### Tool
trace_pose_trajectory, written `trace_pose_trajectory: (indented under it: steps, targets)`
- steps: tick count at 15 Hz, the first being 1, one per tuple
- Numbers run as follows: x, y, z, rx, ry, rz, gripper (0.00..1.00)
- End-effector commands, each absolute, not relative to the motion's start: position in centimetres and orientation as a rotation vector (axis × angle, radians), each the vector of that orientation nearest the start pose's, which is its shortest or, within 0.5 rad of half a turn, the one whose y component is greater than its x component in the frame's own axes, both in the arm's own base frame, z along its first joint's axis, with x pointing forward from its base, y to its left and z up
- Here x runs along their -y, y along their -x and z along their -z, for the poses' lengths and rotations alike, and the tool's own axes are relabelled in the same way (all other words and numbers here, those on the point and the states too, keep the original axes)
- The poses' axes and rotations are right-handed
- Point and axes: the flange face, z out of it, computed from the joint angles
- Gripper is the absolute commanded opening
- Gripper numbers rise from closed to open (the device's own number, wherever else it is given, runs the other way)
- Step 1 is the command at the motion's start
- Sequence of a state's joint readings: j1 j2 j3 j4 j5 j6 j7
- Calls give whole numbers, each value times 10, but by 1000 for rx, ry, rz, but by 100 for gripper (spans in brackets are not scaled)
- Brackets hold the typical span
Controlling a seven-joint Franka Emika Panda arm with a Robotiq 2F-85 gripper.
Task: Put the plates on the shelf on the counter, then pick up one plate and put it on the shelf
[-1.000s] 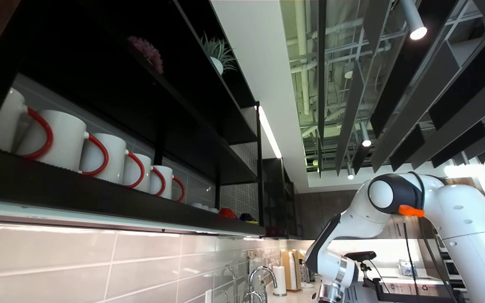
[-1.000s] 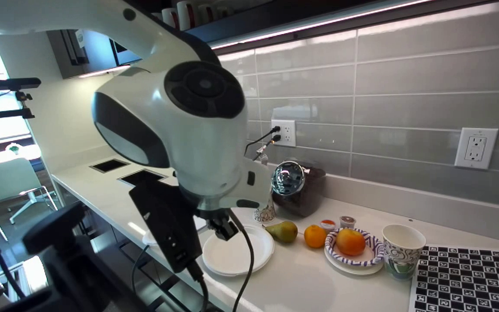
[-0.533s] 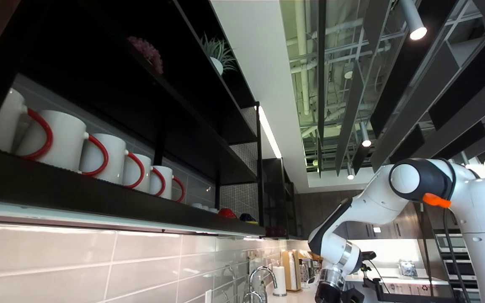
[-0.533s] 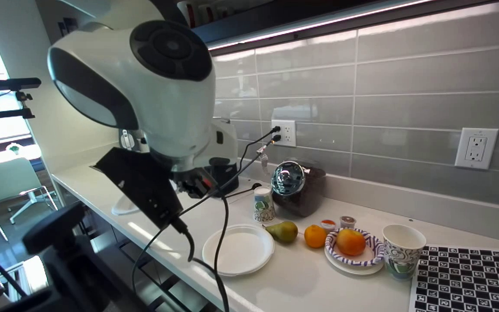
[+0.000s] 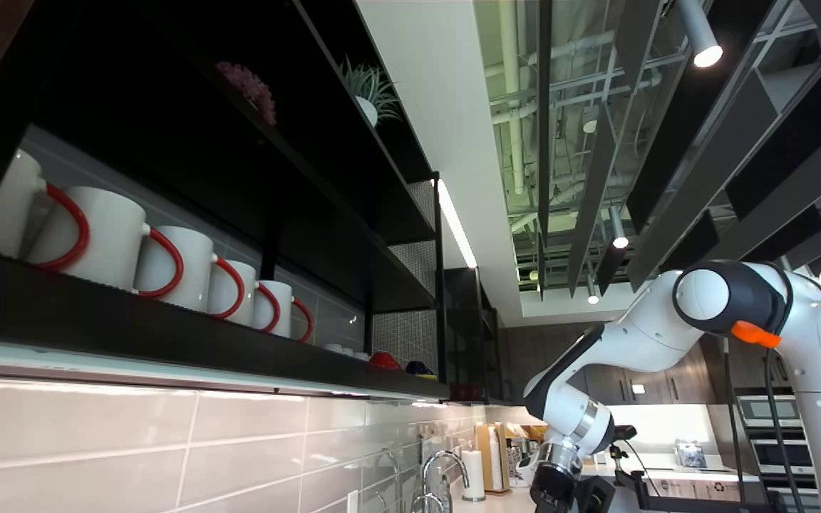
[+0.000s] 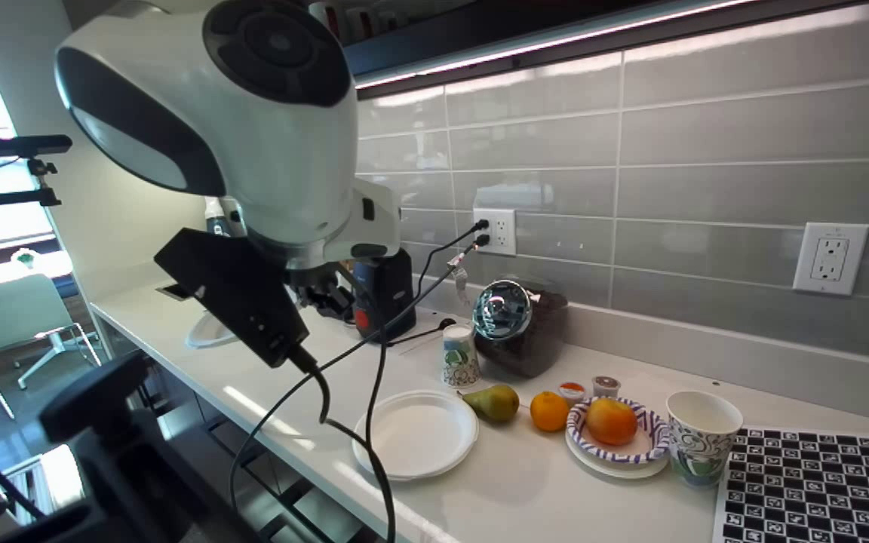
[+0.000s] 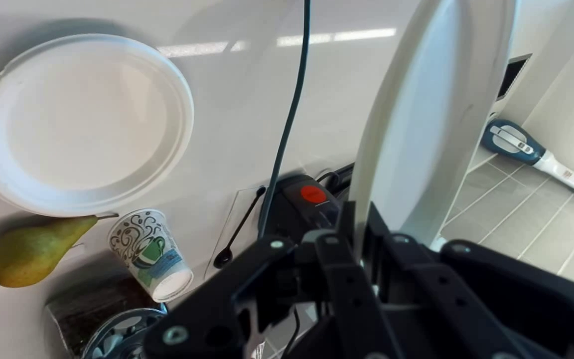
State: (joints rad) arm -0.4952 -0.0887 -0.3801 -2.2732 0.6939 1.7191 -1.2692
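My gripper (image 7: 361,214) is shut on the rim of a white plate (image 7: 421,124), which stands nearly edge-on beyond the fingers in the wrist view. In an exterior view part of this held plate (image 6: 210,332) shows behind the wrist camera, with the gripper (image 6: 338,303) above the counter (image 6: 525,483). More white plates (image 6: 427,434) lie stacked on the counter; the wrist view has this stack of plates (image 7: 87,124) at upper left. The black shelf (image 5: 168,338) runs along the wall; its underside edge, the shelf (image 6: 495,38), crosses the top of the scene.
White mugs (image 5: 107,235) with red handles line the lower tier. On the counter are a pear (image 6: 496,403), an orange (image 6: 548,411), an apple (image 6: 610,422) in a patterned bowl, paper cups (image 6: 702,437) and a dark jar (image 6: 525,339). A cable (image 7: 292,109) hangs near the gripper.
The arm has drawn back and risen, carrying the plate; in an exterior view the wrist has moved up and left, uncovering a dark appliance. The grip has not changed.
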Motion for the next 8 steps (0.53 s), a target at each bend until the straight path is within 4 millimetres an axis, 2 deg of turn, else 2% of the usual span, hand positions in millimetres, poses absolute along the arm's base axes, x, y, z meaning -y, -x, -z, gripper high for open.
trace_pose_trajectory:
  steps: [1,3,6,8]
  targets:
    - [311,-337,-387,176,2358,475,1]
    - [304,-333,-417,233,2305,529,1]
    - [293,-324,-480,338,2198,676,1]
    - [291,-322,-521,331,2138,804,1]
